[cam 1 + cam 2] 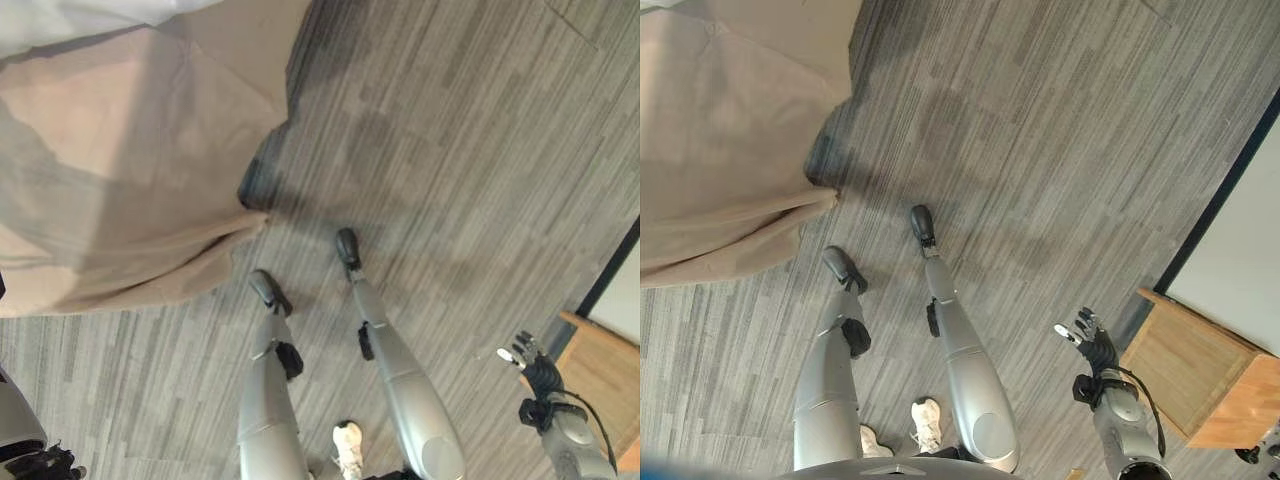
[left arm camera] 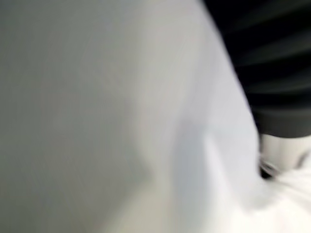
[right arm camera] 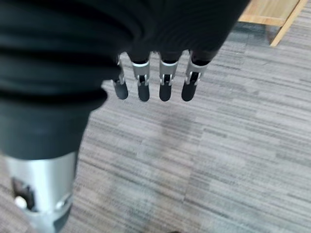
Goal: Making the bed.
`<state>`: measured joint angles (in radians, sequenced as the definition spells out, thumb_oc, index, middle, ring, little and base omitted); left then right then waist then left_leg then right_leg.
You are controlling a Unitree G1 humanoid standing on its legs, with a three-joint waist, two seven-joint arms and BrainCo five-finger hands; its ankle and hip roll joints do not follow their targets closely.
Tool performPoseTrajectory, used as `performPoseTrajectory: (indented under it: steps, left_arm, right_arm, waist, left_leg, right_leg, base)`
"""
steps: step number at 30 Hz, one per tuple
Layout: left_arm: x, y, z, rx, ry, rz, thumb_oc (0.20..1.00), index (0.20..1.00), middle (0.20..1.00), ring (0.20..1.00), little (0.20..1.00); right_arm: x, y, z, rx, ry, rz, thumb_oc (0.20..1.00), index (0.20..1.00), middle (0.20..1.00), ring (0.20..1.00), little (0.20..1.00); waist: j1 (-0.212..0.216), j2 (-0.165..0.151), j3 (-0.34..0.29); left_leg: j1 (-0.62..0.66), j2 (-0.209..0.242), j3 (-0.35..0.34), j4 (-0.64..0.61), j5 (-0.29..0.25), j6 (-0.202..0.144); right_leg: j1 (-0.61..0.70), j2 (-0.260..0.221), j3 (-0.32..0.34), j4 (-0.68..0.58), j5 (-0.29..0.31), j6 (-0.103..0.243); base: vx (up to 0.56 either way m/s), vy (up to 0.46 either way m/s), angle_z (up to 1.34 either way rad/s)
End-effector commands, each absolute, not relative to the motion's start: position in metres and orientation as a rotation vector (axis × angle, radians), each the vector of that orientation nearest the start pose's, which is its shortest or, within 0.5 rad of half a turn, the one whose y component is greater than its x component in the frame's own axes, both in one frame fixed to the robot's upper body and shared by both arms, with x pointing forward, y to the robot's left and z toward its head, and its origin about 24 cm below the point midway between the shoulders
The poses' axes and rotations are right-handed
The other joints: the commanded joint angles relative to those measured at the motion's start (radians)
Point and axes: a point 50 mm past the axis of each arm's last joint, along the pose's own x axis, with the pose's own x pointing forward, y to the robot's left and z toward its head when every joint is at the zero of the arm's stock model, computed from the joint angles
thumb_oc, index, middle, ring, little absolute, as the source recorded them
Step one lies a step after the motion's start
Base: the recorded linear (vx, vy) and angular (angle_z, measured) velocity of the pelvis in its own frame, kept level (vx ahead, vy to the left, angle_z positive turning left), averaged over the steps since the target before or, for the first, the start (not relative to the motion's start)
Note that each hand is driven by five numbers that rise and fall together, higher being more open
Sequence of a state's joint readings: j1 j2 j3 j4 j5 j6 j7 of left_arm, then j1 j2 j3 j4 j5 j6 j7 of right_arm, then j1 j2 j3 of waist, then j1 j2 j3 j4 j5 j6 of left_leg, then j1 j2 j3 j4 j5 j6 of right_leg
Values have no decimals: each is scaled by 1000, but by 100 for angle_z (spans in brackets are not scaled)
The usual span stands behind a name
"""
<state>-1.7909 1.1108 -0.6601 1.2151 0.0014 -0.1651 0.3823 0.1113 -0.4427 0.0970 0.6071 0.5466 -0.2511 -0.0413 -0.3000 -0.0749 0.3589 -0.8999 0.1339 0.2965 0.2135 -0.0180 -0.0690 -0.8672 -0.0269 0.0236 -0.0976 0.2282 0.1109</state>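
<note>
The right hand (image 1: pixel 1087 335) is being held at five o'clock with fingers straight, empty, above grey striped carpet (image 1: pixel 1040 150), near a light wooden cabinet (image 1: pixel 1200 385). The left hand's (image 2: pixel 286 150) fingers are being hidden against white cloth (image 2: pixel 121 116); its grasp cannot be told. The beige bed cover (image 1: pixel 110 170) is hanging at ten o'clock.

Probably a bedroom, beige bedcover (image 1: pixel 120 180) draping to grey striped carpet (image 1: pixel 450 150), wooden furniture (image 1: pixel 1200 380) nearby

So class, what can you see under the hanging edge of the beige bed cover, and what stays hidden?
Below the beige bed cover, grey striped carpet shows, and a dark rounded shape, the robot's own foot, stands near the corner. The bed beneath is covered.
</note>
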Motion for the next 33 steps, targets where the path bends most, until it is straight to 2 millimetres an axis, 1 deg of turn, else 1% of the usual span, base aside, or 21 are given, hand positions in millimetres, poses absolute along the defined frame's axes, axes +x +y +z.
performPoseTrajectory:
  steps: [1,5,7,8,9,10,11,12,14,16,17,18,19,21,22,23,24,25,26,29,33]
  left_arm:
    - [320,367,402,1068,-425,832,200,200,200,200,200]
    - [321,330,389,1122,-638,624,200,200,200,200,200]
    - [318,314,338,1190,-628,420,200,200,200,200,200]
    - [316,316,335,1187,-623,424,200,200,200,200,200]
    - [311,314,313,1159,-600,366,200,200,200,200,200]
    - [302,317,266,1166,-487,264,200,200,200,200,200]
    - [300,318,265,1164,-483,268,200,200,200,200,200]
    - [290,322,203,1114,-302,168,200,200,200,200,200]
    - [285,323,178,1106,-228,128,200,200,200,200,200]
    - [265,316,92,944,23,24,200,200,200,200,200]
    - [265,316,92,943,23,24,200,200,200,200,200]
    - [253,306,50,918,162,-51,200,200,200,200,200]
    - [253,306,50,918,162,-52,200,200,200,200,200]
    - [238,293,5,923,312,-133,200,200,200,200,200]
    - [216,280,-38,917,471,-208,200,200,200,200,200]
    - [216,279,-38,917,471,-208,200,200,200,200,200]
    - [189,264,-81,889,645,-280,200,200,200,200,200]
    - [189,263,-81,889,645,-280,200,200,200,200,200]
    - [162,246,-110,823,768,-321,200,200,200,200,200]
    - [124,233,-141,729,965,-322,200,200,200,200,200]
    - [99,223,-154,700,1053,-343,200,200,200,200,200]
  right_arm:
    - [177,-285,-63,10,445,-289,1000,1000,1000,1000,1000]
    - [174,-292,-60,3,432,-312,1000,1000,1000,1000,1000]
    - [167,-294,-68,-3,473,-335,1000,1000,1000,1000,1000]
    - [167,-295,-67,-10,473,-332,1000,1000,1000,1000,1000]
    - [162,-299,-71,-9,496,-356,1000,1000,1000,1000,1000]
    - [154,-301,-78,-5,537,-390,1000,1000,1000,1000,1000]
    - [155,-301,-78,-10,537,-387,1000,1000,1000,1000,1000]
    - [153,-305,-78,-10,541,-401,1000,1000,1000,1000,1000]
    - [150,-309,-79,-21,559,-407,1000,1000,1000,1000,1000]
    - [150,-318,-77,-23,566,-444,1000,1000,1000,1000,1000]
    - [150,-318,-77,-24,567,-444,1000,1000,1000,1000,1000]
    - [151,-321,-75,-32,563,-454,1000,1000,1000,1000,1000]
    - [151,-321,-75,-32,563,-455,1000,1000,1000,1000,1000]
    - [151,-324,-75,-32,569,-476,1000,1000,1000,1000,1000]
    - [152,-324,-77,-41,585,-472,1000,1000,1000,1000,1000]
    - [152,-324,-77,-41,585,-472,1000,1000,1000,1000,1000]
    - [150,-321,-81,-43,606,-470,1000,1000,1000,1000,1000]
    - [151,-321,-81,-43,605,-470,1000,1000,1000,1000,1000]
    - [144,-320,-87,-32,645,-483,1000,1000,1000,1000,1000]
    - [138,-311,-98,-14,699,-484,1000,1000,1000,1000,1000]
    - [125,-303,-110,-2,772,-462,1000,1000,1000,1000,1000]
  waist:
    - [-19,6,46]
    - [21,39,62]
    - [55,42,77]
    - [49,46,77]
    - [62,50,78]
    - [89,61,77]
    - [83,62,78]
    - [98,64,71]
    - [98,65,68]
    - [115,77,54]
    - [114,78,56]
    - [116,85,48]
    - [116,86,50]
    - [120,96,40]
    - [121,102,30]
    - [121,102,29]
    - [121,104,16]
    - [121,104,15]
    - [125,109,-2]
    - [131,110,-39]
    - [141,110,-73]
  left_leg:
    - [270,-52,-41,-301,92,-18]
    - [319,-59,-44,-301,83,-22]
    - [364,-68,-31,-301,100,-21]
    - [366,-68,-30,-301,99,-21]
    - [384,-69,-30,-301,96,-23]
    - [424,-72,-30,-301,89,-25]
    - [427,-72,-29,-301,89,-25]
    - [478,-76,-23,-301,79,-27]
    - [505,-77,-20,-301,74,-27]
    - [573,-77,-21,-301,66,-26]
    - [576,-77,-22,-301,65,-27]
    - [615,-76,-23,-301,59,-25]
    - [617,-76,-23,-301,59,-25]
    - [656,-78,-29,-301,54,-21]
    - [688,-79,-32,-301,52,-17]
    - [687,-79,-32,-301,52,-17]
    - [721,-77,-35,-301,43,-13]
    - [719,-77,-34,-301,47,-13]
    - [751,-78,-46,-301,40,-9]
    - [787,-79,-59,-301,42,-4]
    - [819,-82,-85,-301,43,0]
  right_leg:
    - [91,-79,-14,10,43,114]
    - [143,-84,-23,10,30,109]
    - [182,-93,-36,10,45,95]
    - [183,-93,-36,10,45,95]
    - [201,-93,-39,10,42,94]
    - [244,-94,-45,10,33,92]
    - [246,-94,-45,10,32,92]
    - [292,-92,-46,10,22,89]
    - [320,-91,-46,10,18,88]
    - [395,-99,-44,10,3,86]
    - [397,-99,-45,10,3,86]
    - [439,-102,-48,10,-5,83]
    - [441,-102,-49,10,-5,83]
    - [483,-107,-51,12,-19,81]
    - [514,-108,-50,14,-30,78]
    - [513,-108,-50,14,-30,78]
    - [550,-107,-53,20,-46,74]
    - [547,-107,-53,19,-43,73]
    - [584,-106,-57,24,-60,69]
    - [627,-105,-64,38,-80,57]
    - [672,-100,-79,54,-105,47]
  base:
    - [33,-19,-2]
    - [5,-30,-2]
    - [-28,-15,-1]
    - [7,5,-5]
    - [-5,-2,-4]
    - [0,0,0]
    - [-3,6,4]
    - [5,6,3]
    - [12,7,-7]
    - [14,11,-3]
    - [31,30,4]
    - [0,0,0]
    - [27,15,6]
    - [30,13,11]
    - [20,15,12]
    - [24,14,10]
    - [5,4,6]
    - [42,5,6]
    - [31,-1,4]
    - [10,-28,2]
    - [16,-48,13]
